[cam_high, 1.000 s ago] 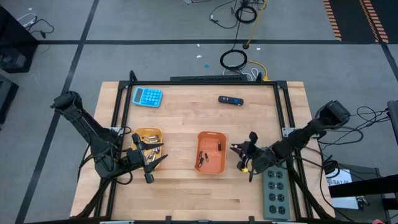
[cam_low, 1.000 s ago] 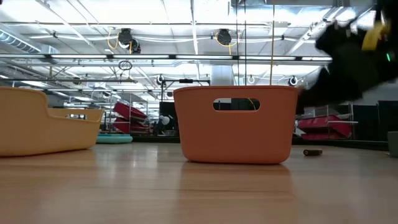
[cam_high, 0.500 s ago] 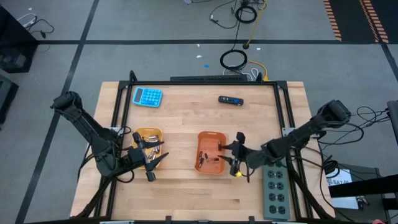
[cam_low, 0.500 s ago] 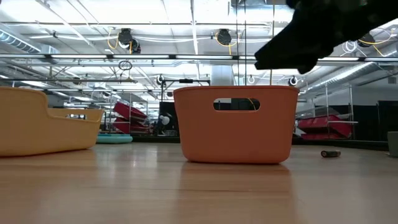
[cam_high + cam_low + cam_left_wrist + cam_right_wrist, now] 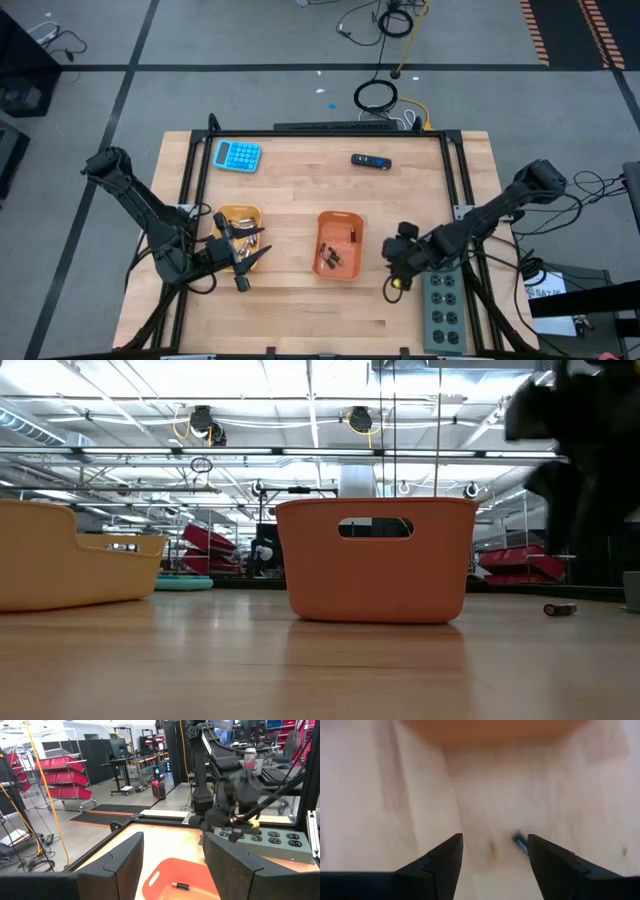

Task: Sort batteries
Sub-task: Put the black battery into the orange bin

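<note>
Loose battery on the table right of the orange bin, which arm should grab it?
Right, likely. The right gripper hangs open beside the orange bin, and its wrist view shows the loose battery between its fingers. The left gripper sits at the yellow bin.

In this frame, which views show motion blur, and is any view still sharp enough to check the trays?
Right wrist view: heavily smeared; the orange tray is a soft band and a small dark battery is barely legible. Low view: the right arm is a dark blur, while the orange tray is crisp. High view: sharp, both trays readable.
</note>
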`<move>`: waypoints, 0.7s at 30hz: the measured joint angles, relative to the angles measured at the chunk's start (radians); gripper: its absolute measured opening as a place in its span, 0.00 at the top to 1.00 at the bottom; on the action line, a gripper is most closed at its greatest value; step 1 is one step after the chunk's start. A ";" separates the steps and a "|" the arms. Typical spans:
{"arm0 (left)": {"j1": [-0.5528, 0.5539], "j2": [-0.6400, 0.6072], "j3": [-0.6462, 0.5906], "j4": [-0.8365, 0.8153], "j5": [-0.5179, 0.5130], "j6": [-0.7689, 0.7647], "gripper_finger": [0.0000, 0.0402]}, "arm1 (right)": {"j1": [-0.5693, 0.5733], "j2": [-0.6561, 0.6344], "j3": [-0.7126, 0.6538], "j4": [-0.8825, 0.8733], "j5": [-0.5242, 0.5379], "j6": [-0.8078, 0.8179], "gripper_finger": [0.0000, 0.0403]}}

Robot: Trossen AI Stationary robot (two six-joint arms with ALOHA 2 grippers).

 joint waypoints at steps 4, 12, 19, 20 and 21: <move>0.002 0.000 0.000 0.009 0.000 -0.005 0.47 | 0.020 0.008 -0.056 -0.039 0.016 0.034 0.47; 0.002 0.000 0.000 0.007 0.000 -0.018 0.47 | 0.023 0.006 -0.138 -0.039 0.013 0.016 0.47; 0.002 0.000 0.000 0.006 0.000 0.000 0.47 | 0.011 0.006 -0.220 0.065 0.010 0.034 0.48; 0.002 0.000 0.000 0.006 0.000 0.000 0.47 | 0.009 0.006 -0.225 0.079 0.006 0.032 0.48; 0.002 0.000 0.000 0.006 0.000 0.000 0.47 | 0.005 0.006 -0.226 0.085 0.005 0.031 0.49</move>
